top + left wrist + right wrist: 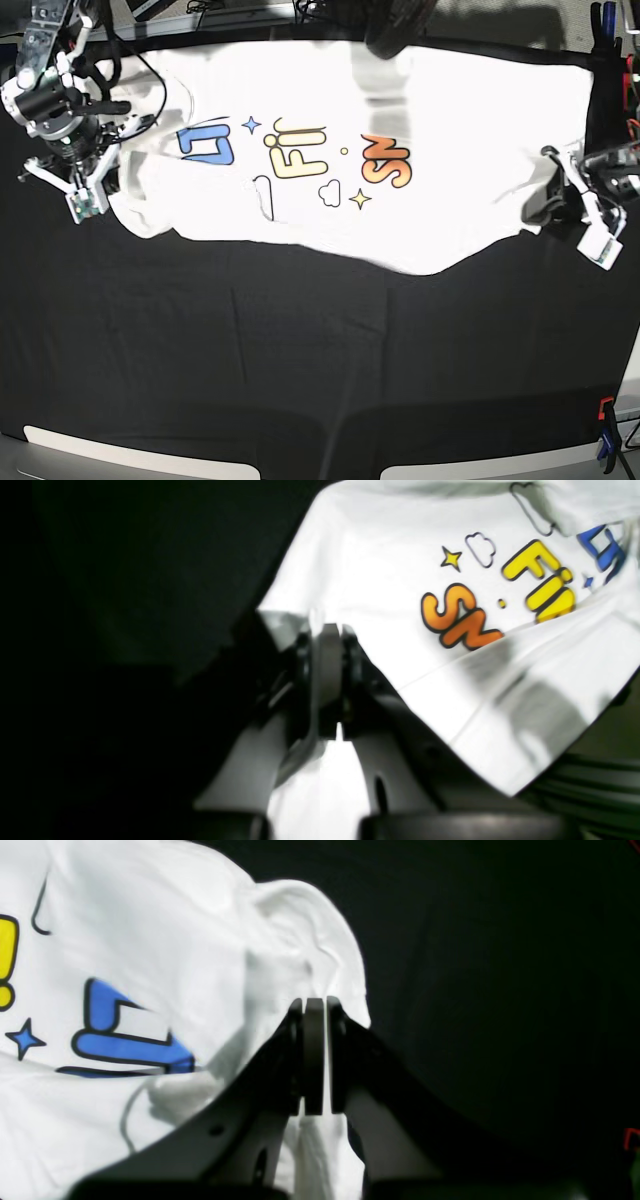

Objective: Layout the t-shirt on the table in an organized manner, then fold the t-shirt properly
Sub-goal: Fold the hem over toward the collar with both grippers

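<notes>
The t-shirt (400,150) is stretched across the far half of the tabletop (300,360), print side up, with the letters running sideways in the base view and the near edge sagging in a curve between the two arms. Over on the left arm, the left gripper (330,680) has its fingers (327,660) clenched tight on a corner of white cloth close to the orange and yellow letters, and fabric shows pinched between them down at the bottom of the wrist view. The right gripper (315,1060) is doing the same at the opposite end, fingers (312,1050) clamped on a bunched fold of the shirt beside the blue lettering. With a pinch at each end, the two look set to pull the cloth taut and spread it, which would suit the laying-out step; the folding seems not yet begun. The shirt is still far from flat, with a rumpled lump by the right arm's end. The surface is a wrinkled black cloth, much larger than the shirt. A small red and blue clamp (606,435) grips the near corner, and cables clutter the far edge.
</notes>
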Motion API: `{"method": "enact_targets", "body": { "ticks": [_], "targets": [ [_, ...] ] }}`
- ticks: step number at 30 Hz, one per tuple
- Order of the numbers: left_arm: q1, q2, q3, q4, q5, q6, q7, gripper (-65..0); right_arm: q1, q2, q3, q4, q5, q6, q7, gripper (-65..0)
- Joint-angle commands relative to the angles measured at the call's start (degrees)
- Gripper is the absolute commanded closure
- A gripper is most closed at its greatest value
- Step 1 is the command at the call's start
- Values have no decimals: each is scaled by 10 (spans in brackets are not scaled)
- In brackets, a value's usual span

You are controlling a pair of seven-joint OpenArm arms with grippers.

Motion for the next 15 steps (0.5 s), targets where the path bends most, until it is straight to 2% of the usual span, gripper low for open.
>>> {"method": "enact_targets", "body": {
  "ticks": [1,5,11,15],
  "targets": [
    [-5,-15,-4,15,-11,-5,-6,0,3,7,9,12,16,7,5,0],
    [7,-25,-4,19,-11,-5,2,0,3,7,36,12,50,24,-8,0],
    [14,-27,-5,19,-5,-5,-9,0,3,7,93,12,89,26,-8,0],
    [14,-22,-5,19,-5,-5,-28,0,3,7,91,12,128,36,-9,0]
  ]
}}
